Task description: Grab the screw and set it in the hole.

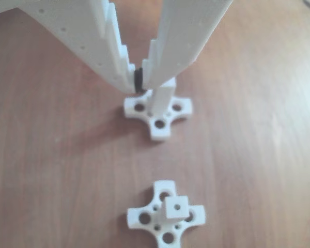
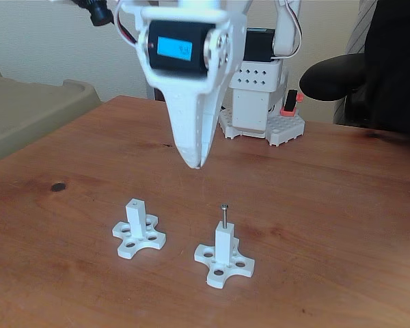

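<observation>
- Fixed view: the claw hangs tip-down over the wooden surface, clear of it, above and behind two small white posts.
- Claw state: closed down to a narrow slit at the tips. In the other view the two white toothed fingers converge at the claw, and a small dark spot sits in the slit. I cannot tell what it is, or whether it is pinched.
- Screw: stands upright in the top end of the right post in the fixed view – head up, upper shaft showing, lower end sunk in the post. It is apart from the claw, below it and to its right.
- Right post rises from a cross-shaped base with round holes in the arms.
- Left post stands on its own cross base, near the right one but not touching. Its empty hole shows as a tiny dark dot on the end face.
- Other view: the near post shows its end face with a small dark hole, nothing in it. The far post stands just behind the claw tips – its top is hidden by the right-hand finger.
- Back of the surface in the fixed view: white arm mount.
- Small dark spot lies on the surface at far left, well apart from the posts.
</observation>
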